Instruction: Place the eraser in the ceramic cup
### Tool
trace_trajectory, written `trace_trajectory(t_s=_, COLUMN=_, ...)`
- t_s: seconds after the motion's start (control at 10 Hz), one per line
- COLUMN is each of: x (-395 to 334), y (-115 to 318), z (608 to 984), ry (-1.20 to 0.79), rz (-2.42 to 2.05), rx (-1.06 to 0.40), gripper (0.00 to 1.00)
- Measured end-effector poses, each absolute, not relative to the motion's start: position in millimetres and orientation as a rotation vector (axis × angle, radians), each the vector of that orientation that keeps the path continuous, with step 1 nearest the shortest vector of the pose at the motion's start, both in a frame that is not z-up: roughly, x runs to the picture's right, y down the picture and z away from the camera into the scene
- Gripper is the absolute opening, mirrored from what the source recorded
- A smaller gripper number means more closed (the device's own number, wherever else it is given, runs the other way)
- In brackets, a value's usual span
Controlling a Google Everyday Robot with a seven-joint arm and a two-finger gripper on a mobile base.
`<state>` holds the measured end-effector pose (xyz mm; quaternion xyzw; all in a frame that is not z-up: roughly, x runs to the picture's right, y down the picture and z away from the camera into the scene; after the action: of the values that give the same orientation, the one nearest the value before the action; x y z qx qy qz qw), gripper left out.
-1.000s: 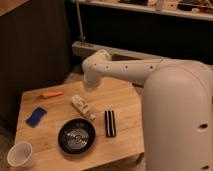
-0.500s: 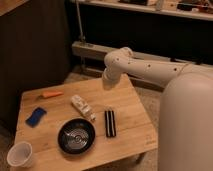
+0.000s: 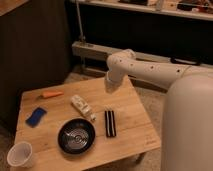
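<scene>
Ceramic cup (image 3: 20, 155) at the left and eraser (image 3: 110, 123) toward the right are not yet brought together.
The cup is stood upright at the near left corner of the wooden table (image 3: 135, 112), its mouth free. Just right of the black bowl (image 3: 76, 136), the eraser is laid flat and untouched: a long black bar with a pale middle stripe. The gripper (image 3: 111, 86) is held above the far edge, well apart from the eraser; its state cannot be told.

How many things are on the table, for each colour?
Black: 2, bowl and eraser
White: 2, ceramic cup and packet
Blue: 1, block
Orange: 1, stick
Total: 6
The gripper hovers above the table, at its far edge.
</scene>
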<state>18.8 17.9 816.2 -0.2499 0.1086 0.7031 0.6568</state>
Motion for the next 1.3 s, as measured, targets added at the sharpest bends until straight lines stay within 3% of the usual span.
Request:
trace_trajectory(t_s=0.2, x=11.0, y=50.9, z=803.0, ry=0.255, rz=1.556, rx=-0.592, gripper=0.66)
trace_trajectory(t_s=0.5, x=-0.8, y=74.8, z=798.3, ry=0.289, rz=1.534, rx=-0.591, gripper=0.66)
trace_trajectory(t_s=1.0, x=19.0, y=68.3, z=818.1, ry=0.370, rz=1.540, rx=-0.497, gripper=0.66)
trace_trajectory(t_s=1.3, x=15.5, y=106.1, z=831.0, ry=0.398, rz=1.551, rx=-0.545, gripper=0.66)
